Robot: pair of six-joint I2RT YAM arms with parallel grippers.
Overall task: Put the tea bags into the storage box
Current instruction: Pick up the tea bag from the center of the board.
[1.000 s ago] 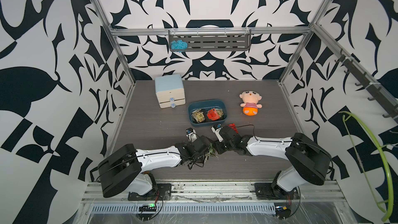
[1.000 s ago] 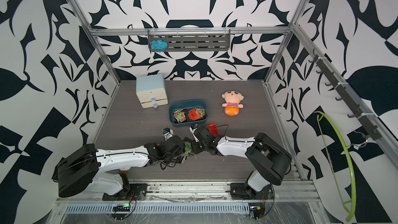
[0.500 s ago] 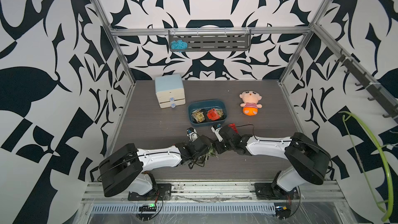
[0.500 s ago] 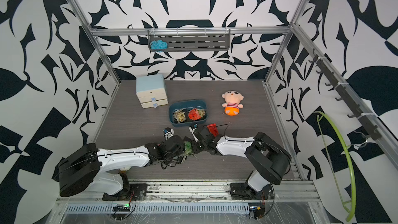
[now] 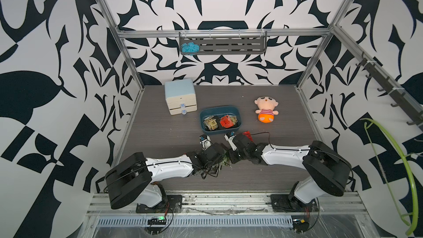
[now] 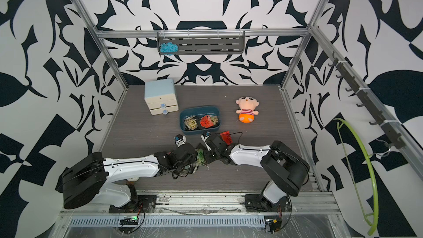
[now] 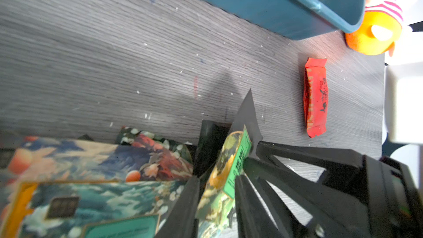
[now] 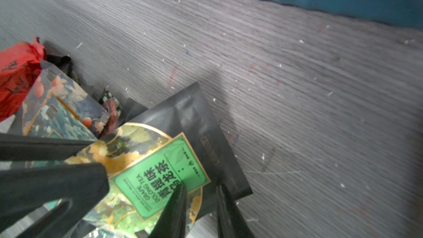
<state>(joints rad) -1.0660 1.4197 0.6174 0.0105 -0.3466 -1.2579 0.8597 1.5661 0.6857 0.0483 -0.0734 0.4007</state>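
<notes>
The teal storage box (image 5: pixel 217 133) (image 6: pixel 199 132) stands mid-table with several tea bags (image 5: pixel 225 121) inside. Both arms meet low in front of it over a pile of tea bags (image 6: pixel 199 156). My left gripper (image 7: pixel 215 202) is still closing around a dark tea bag with a green label (image 7: pixel 235 163). My right gripper (image 8: pixel 199 211) is shut on the same green-label tea bag (image 8: pixel 160 175) at its dark edge. Blue-patterned tea bags (image 7: pixel 80 179) (image 8: pixel 57 111) lie beside it. One red tea bag (image 5: pixel 247 133) (image 7: pixel 315 97) lies alone by the box's front corner.
A pale blue-and-cream drawer cabinet (image 5: pixel 180 97) stands back left of the box. A plush doll (image 5: pixel 266 109) lies to the box's right. A wall shelf (image 5: pixel 229 45) holds blue yarn. The right arm's cable (image 5: pixel 263 133) loops over the table.
The left gripper's jaws have narrowed onto the green-label tea bag. Both arms have stayed almost in place.
</notes>
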